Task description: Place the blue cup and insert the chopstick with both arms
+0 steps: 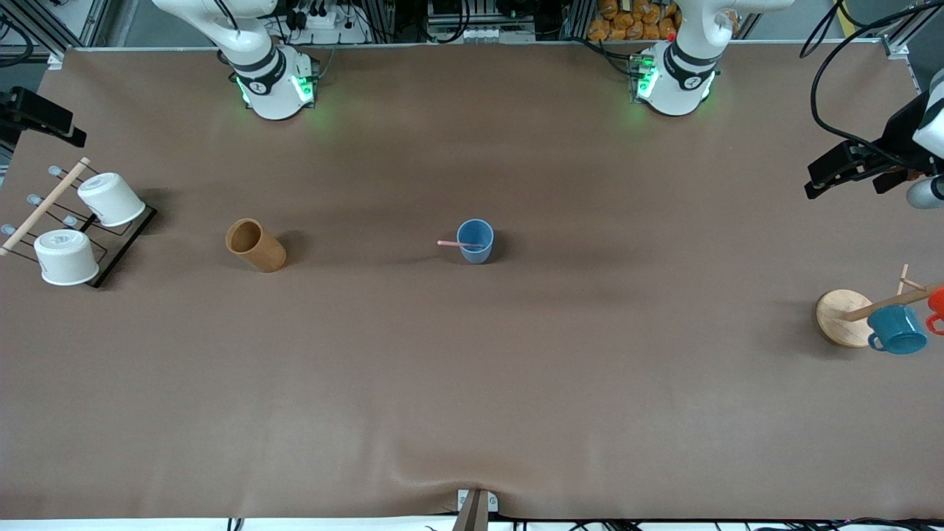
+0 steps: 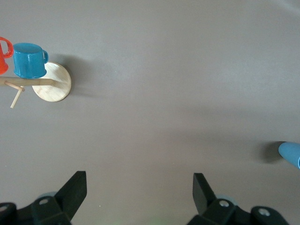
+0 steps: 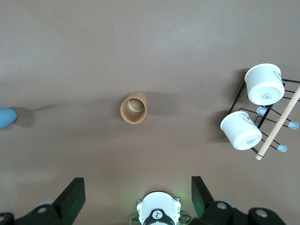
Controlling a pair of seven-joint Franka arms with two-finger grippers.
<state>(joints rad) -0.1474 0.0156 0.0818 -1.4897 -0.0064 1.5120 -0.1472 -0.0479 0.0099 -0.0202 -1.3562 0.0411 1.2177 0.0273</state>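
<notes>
The blue cup stands upright at the middle of the table. The pale pink chopstick sits in it, leaning out over the rim toward the right arm's end. An edge of the cup shows in the left wrist view and in the right wrist view. My left gripper is open and empty, up over the left arm's end of the table. My right gripper is open and empty, high over the right arm's end, near the rack.
A brown cup stands between the blue cup and a black wire rack that holds two white cups and a wooden dowel. A mug tree with a round wooden base holds a teal mug and a red mug.
</notes>
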